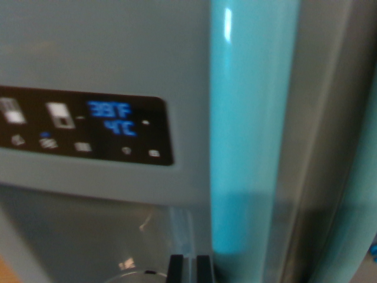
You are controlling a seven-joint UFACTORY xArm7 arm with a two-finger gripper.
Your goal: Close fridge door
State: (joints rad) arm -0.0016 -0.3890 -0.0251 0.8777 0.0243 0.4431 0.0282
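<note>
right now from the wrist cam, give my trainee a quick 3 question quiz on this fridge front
1. True or false: the control panel is lit.
2. What lies at the wrist view's right of the panel? A) teal vertical handle B) a magnet C) a towel
3. Which part of the gripper shows, and where in the picture?

Key: 1 true, blue digits glow. 2 A. 3 Dark finger tips at the bottom edge, close together; open or shut is unclear.
</note>
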